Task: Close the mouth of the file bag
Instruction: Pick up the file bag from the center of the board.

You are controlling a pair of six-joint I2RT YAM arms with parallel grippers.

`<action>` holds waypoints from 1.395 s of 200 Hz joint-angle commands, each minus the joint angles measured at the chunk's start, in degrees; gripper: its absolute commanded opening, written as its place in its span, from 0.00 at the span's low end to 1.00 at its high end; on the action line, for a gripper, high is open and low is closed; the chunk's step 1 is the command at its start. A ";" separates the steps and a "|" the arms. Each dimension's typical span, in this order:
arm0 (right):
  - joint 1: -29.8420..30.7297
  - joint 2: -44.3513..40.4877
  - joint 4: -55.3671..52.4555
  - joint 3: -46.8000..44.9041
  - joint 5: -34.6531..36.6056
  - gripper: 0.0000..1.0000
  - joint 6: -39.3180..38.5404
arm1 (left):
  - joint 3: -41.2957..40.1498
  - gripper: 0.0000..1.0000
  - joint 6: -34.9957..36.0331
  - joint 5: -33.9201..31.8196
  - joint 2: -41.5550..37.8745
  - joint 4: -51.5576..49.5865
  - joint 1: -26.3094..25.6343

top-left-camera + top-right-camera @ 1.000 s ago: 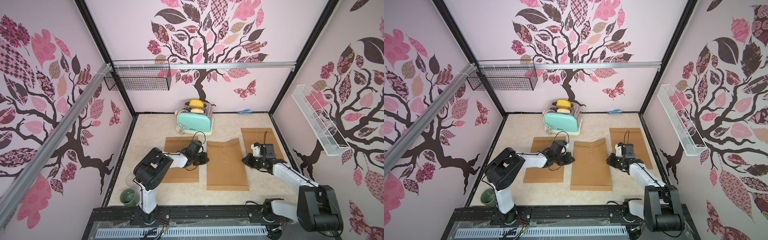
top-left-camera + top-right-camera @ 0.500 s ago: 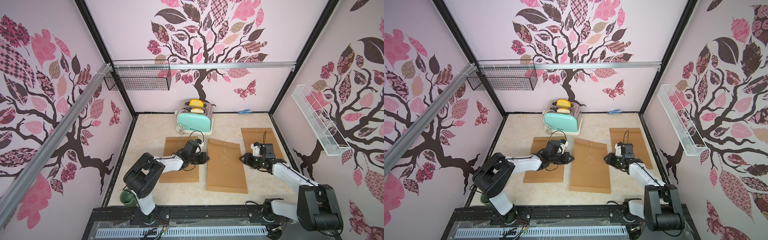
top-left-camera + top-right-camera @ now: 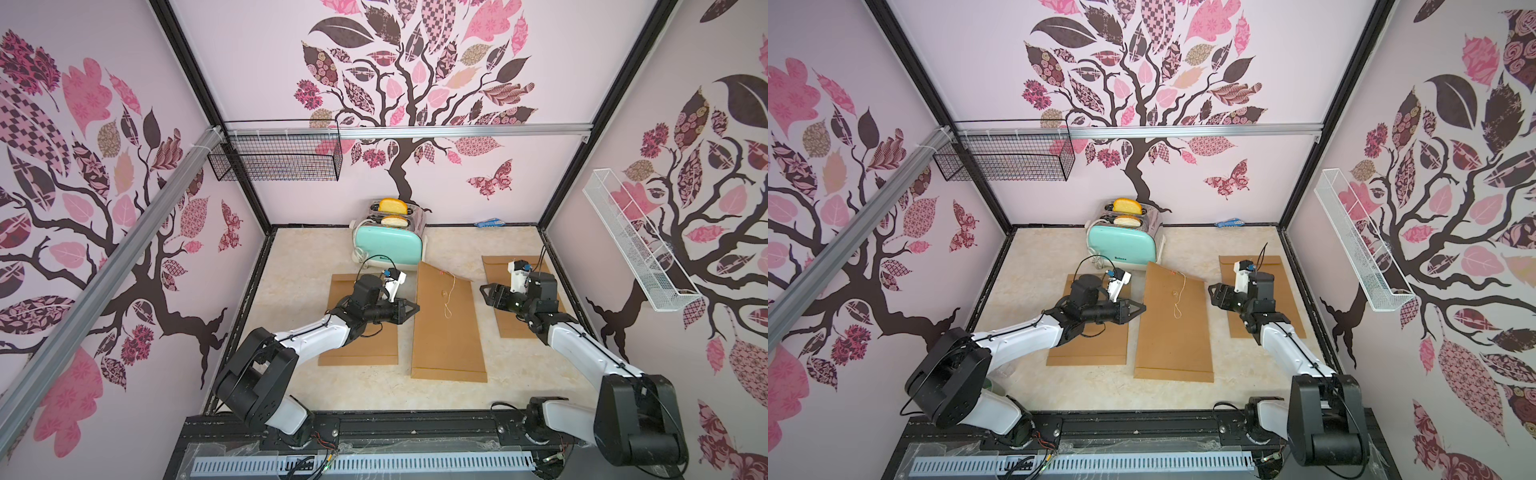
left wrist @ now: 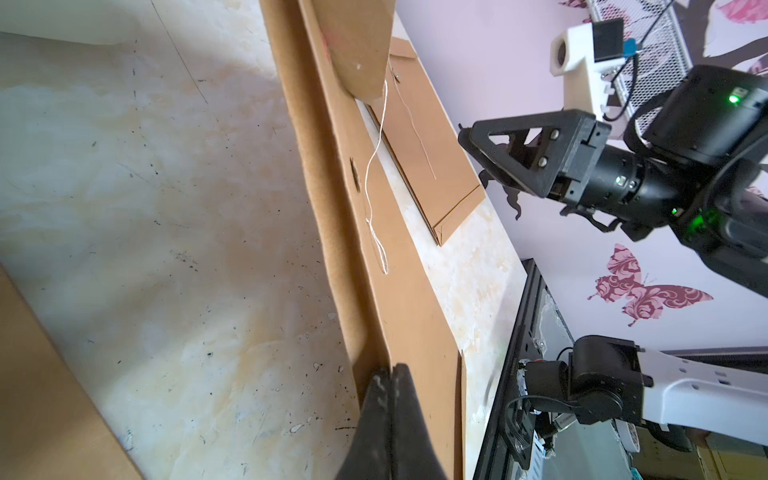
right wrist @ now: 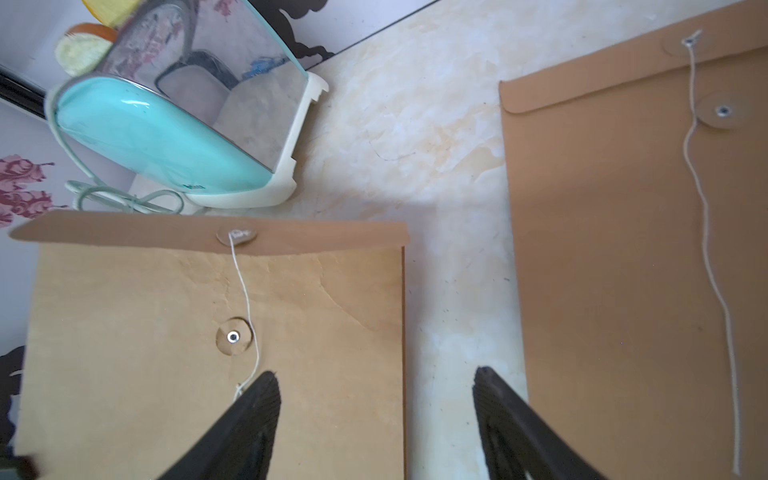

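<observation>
**Bag's edge pinched, string loose**

We see the bag lying mid-table between two others, with the toaster just behind its flap end. Our left gripper is closed tight on the bag's left edge. In the left wrist view its fingertips meet right at that edge, which stands lifted off the table.

Our right gripper hovers over the bag's right edge, jaws spread wide, with nothing between them. In the right wrist view one finger hangs over the bag near the string's end. The other hangs over the bare strip beside the right bag.

The flap is folded over the mouth but does not lie flat. The string runs from the flap disc down past the lower disc, beside it and wound around nothing. The left bag lies partly under the left arm.
</observation>
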 commanded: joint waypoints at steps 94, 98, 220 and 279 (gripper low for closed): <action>-2.54 27.35 11.14 17.74 -29.16 0.80 2.17 | -7.49 0.00 4.95 3.94 -11.47 7.34 0.57; -2.52 27.00 13.42 16.80 -30.25 0.80 2.75 | -7.52 0.00 4.81 3.96 -11.32 7.52 0.62; -3.15 27.76 42.38 5.93 -42.19 0.57 23.13 | -8.09 0.00 -0.31 6.30 -7.83 14.32 2.94; -3.69 27.56 42.94 6.16 -44.16 0.26 25.32 | -7.67 0.00 -0.79 8.40 -6.98 13.74 3.68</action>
